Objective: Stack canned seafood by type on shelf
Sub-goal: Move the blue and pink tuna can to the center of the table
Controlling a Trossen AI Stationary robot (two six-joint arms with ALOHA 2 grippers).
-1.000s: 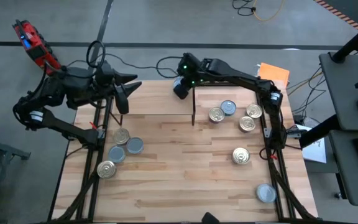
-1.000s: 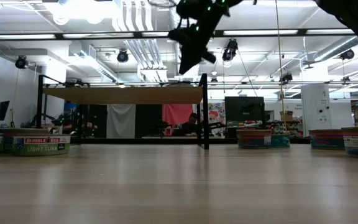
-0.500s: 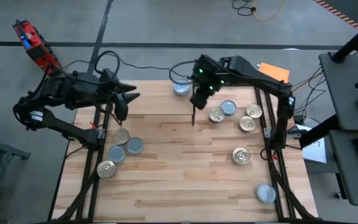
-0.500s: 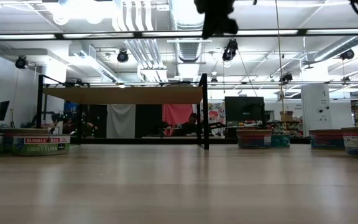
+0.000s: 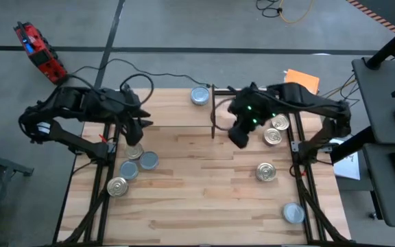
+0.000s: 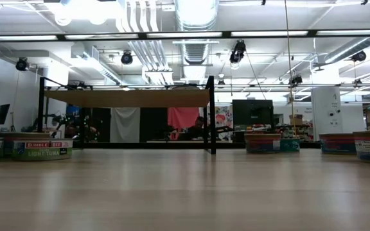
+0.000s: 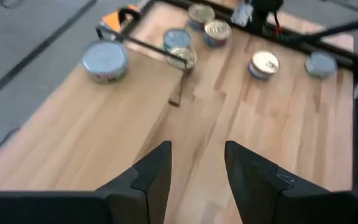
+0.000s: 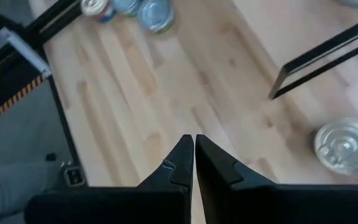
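1. Metal tins: rigid, slick, probably hefty; best gripped across round sides.
2. One silver tin (image 5: 199, 95) on shelf (image 5: 177, 108), upper centre; others on counter (image 5: 204, 185).
3. Right end effector (image 5: 238, 137) pinched together, empty; left end effector (image 5: 137, 132) apart, empty.

The high view looks straight down on the whole table (image 5: 204, 199), with grey floor around it. The low view sits at tabletop height, facing level across the boards to the shelf (image 6: 127, 97) and the room beyond. The left wrist view looks forward and down past its claw (image 7: 196, 169) across the shelf and the table, from high above. The right wrist view hangs high over the table, aimed down past its claw (image 8: 194, 155). The high view and the left wrist view share the silver-lidded tin (image 5: 199, 95) (image 7: 105, 60) on the shelf.
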